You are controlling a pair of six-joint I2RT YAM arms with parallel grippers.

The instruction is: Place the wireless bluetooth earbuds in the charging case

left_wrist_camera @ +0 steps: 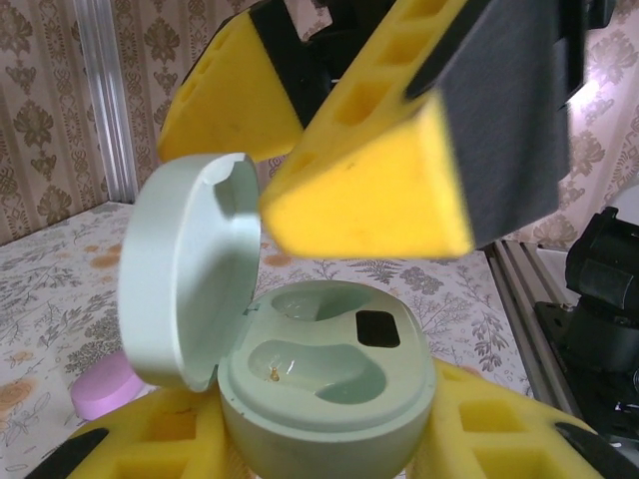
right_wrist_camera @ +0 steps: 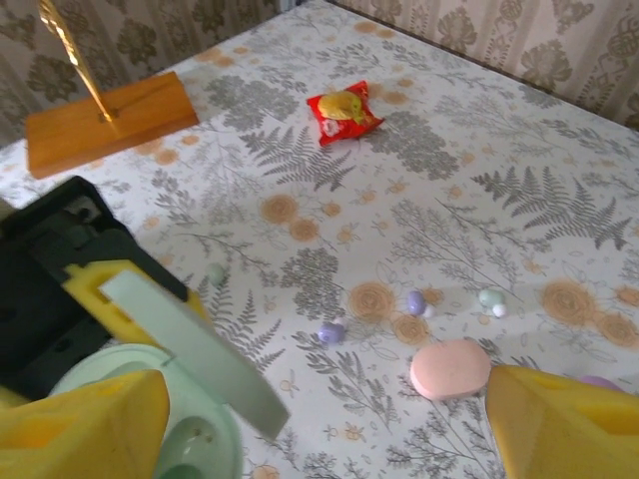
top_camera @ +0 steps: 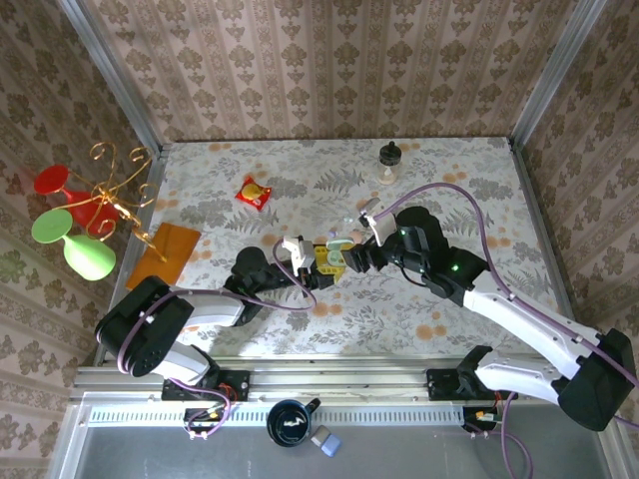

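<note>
A mint-green charging case [left_wrist_camera: 329, 384] stands upright with its lid [left_wrist_camera: 190, 299] swung open to the left. My left gripper [left_wrist_camera: 329, 434] is shut on its base with yellow foam pads. Both moulded wells are bare. The right gripper's yellow fingers [left_wrist_camera: 369, 190] hover just above the case. In the right wrist view my right gripper [right_wrist_camera: 329, 439] is open with nothing between its pads, and the case's lid [right_wrist_camera: 190, 349] sits at lower left. Several earbuds lie loose on the table: two lilac [right_wrist_camera: 331, 332] [right_wrist_camera: 415, 301], one whitish-green [right_wrist_camera: 490, 297], one pale green [right_wrist_camera: 216, 271]. Both grippers meet mid-table [top_camera: 329, 257].
A shut pink case [right_wrist_camera: 450, 367] lies by the right gripper's right pad. A red snack packet [right_wrist_camera: 343, 108] and a wooden stand base [right_wrist_camera: 110, 120] lie farther off. Red and green goblets [top_camera: 75, 225] hang at the left edge. A small bottle [top_camera: 389, 160] stands at the back.
</note>
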